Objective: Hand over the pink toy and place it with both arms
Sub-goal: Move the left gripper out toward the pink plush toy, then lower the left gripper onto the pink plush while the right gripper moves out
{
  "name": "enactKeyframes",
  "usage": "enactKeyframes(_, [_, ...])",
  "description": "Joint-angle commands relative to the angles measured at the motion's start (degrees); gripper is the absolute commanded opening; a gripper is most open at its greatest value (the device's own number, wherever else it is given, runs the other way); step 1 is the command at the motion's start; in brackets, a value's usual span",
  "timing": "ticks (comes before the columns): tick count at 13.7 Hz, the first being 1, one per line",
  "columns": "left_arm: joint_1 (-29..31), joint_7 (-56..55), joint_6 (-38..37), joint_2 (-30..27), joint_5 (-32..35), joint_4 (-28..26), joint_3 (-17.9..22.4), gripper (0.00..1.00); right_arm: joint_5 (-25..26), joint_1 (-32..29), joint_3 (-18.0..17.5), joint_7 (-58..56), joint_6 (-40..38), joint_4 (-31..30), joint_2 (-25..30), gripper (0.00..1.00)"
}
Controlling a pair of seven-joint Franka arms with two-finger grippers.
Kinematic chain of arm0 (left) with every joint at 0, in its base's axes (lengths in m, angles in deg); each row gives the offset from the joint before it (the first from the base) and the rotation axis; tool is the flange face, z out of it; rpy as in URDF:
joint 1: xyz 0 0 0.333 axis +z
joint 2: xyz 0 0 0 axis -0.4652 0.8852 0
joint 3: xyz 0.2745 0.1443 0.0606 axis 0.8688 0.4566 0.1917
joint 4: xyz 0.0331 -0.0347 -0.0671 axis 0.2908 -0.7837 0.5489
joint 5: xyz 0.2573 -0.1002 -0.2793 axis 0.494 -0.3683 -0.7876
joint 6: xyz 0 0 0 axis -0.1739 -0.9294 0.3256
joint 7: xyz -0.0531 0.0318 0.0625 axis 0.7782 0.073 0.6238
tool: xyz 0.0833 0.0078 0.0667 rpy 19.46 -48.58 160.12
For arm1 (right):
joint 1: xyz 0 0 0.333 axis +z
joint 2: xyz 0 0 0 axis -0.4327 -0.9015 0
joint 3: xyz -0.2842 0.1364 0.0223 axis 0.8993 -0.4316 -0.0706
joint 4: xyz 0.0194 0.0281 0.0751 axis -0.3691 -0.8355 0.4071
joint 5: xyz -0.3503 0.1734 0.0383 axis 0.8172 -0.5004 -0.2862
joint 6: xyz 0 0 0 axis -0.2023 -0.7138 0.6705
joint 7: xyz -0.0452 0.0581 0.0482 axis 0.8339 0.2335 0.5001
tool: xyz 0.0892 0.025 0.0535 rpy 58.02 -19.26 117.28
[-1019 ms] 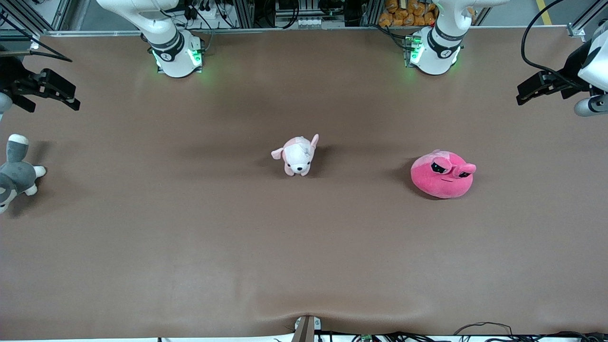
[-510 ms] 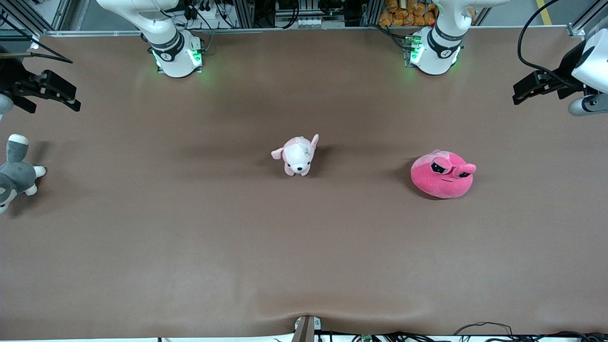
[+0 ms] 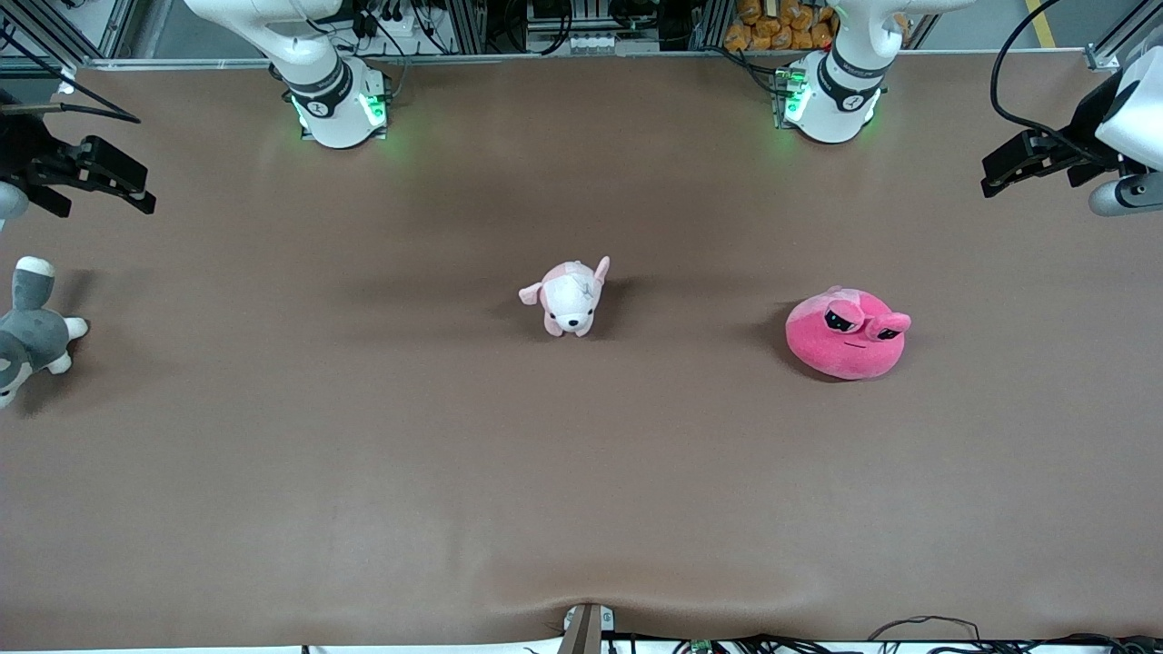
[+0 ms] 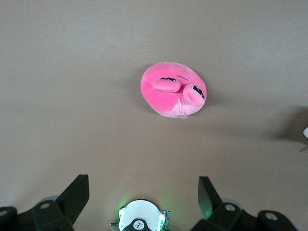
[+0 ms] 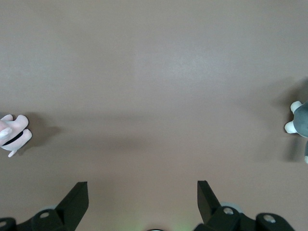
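Note:
The pink toy point(image 3: 847, 333), a round hot-pink plush with two bulging black eyes, lies on the brown table toward the left arm's end. It also shows in the left wrist view point(image 4: 168, 98). My left gripper point(image 3: 995, 173) is open and empty, up in the air over the left arm's end of the table, well apart from the toy; its jaws stand wide in the left wrist view point(image 4: 143, 192). My right gripper point(image 3: 141, 186) is open and empty over the right arm's end of the table point(image 5: 143, 195).
A small pale pink-and-white dog plush point(image 3: 571, 298) stands mid-table and shows at the edge of the right wrist view point(image 5: 12, 132). A grey-and-white plush point(image 3: 27, 336) lies at the right arm's end. Both arm bases point(image 3: 338, 104) stand along the table's edge.
My left gripper has shifted slightly toward the robots' edge of the table and a little inward. The right gripper and the plush toys have hardly moved.

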Motion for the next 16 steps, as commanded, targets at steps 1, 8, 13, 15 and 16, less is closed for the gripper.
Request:
enactKeyframes(1, [0.05, -0.11, 1.45, -1.37, 0.24, -2.08, -0.10, 1.00, 0.21, -0.14, -0.03, 0.33, -0.52, 0.95, -0.41, 1.00])
enactKeyframes(8, [0.06, -0.11, 4.70, -3.39, 0.24, -6.21, -0.10, 1.00, 1.18, -0.31, -0.03, -0.64, 0.10, 1.39, -3.48, 1.00])
enactKeyframes(13, [-0.12, -0.11, 6.38, -4.10, 0.24, -8.24, -0.10, 1.00, 1.18, -0.66, 0.05, -0.55, 0.10, 2.45, -3.48, 1.00])
enactKeyframes(15, [0.14, -0.63, 6.64, -4.62, 0.24, -9.47, -0.45, 1.00, 1.09, -1.62, 0.05, -0.46, 0.19, 2.45, -4.01, 1.00])
enactKeyframes(16, [0.32, -0.63, 7.16, -4.80, 0.24, -10.26, -0.54, 1.00, 1.09, -2.07, 0.05, -0.46, 0.10, 2.45, -4.18, 1.00])
